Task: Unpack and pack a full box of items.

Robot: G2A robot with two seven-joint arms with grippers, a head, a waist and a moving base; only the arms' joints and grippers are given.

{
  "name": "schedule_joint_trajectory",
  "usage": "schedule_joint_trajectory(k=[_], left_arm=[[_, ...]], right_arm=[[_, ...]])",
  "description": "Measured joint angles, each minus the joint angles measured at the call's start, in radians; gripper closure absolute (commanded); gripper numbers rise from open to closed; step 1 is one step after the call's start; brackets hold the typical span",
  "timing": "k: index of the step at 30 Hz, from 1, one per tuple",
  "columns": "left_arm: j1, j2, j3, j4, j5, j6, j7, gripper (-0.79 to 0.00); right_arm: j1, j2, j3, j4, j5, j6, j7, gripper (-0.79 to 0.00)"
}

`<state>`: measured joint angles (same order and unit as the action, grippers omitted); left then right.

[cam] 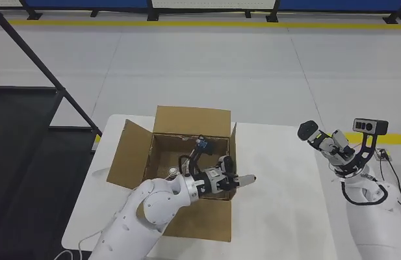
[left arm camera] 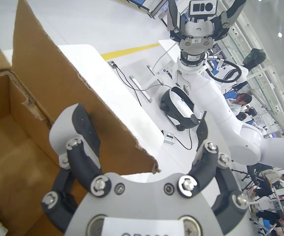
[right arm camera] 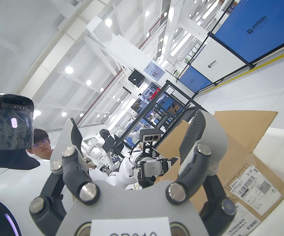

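Two grippers stood wide open and empty. The left gripper (left arm camera: 142,114) straddled the right flap (left arm camera: 83,74) of the box (cam: 190,120), one finger inside and one outside, not pinching it. The right gripper (right arm camera: 135,120) hung raised beyond the table's (cam: 278,195) right edge. The box sat open on the table's left half. Its cardboard looked light and fairly stiff, but its frayed edges seemed likely to tear. A hold low on the flap, near the fold, seemed safest.

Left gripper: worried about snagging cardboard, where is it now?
In the top view the left gripper is open at the right wall of the box, straddling it: one finger inside, one over the table.
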<state>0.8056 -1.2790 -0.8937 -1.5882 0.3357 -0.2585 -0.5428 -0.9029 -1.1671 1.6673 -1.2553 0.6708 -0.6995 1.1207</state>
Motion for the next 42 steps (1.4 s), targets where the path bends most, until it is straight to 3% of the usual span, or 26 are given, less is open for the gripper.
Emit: schedule_joint_trajectory(k=[15,21,26,31,35,42], left_arm=[[-0.197,-0.106,0.241,0.267,0.019,0.113,-0.069,-0.785],[-0.247,-0.144,0.288,0.348,0.016,0.135,-0.085,-0.785],[-0.260,-0.156,0.277,0.354,0.009,0.116,-0.079,-0.785],[-0.239,-0.133,0.194,0.286,-0.004,0.059,-0.102,-0.785],[-0.174,-0.091,0.076,0.151,-0.011,0.017,-0.158,-0.785],[0.054,0.001,-0.274,-0.166,-0.045,-0.079,-0.259,-0.785]], right_arm=[[-0.106,0.031,0.050,-0.076,0.021,-0.049,-0.049,-0.785],[-0.115,0.039,0.048,-0.084,0.026,-0.057,-0.057,-0.785],[-0.113,0.045,0.044,-0.081,0.037,-0.067,-0.067,-0.785],[-0.085,0.049,0.036,-0.066,0.044,-0.067,-0.071,-0.785],[-0.049,0.052,0.023,-0.072,0.010,-0.043,-0.085,-0.785],[0.033,0.055,-0.044,-0.165,-0.165,0.027,-0.129,-0.785]])
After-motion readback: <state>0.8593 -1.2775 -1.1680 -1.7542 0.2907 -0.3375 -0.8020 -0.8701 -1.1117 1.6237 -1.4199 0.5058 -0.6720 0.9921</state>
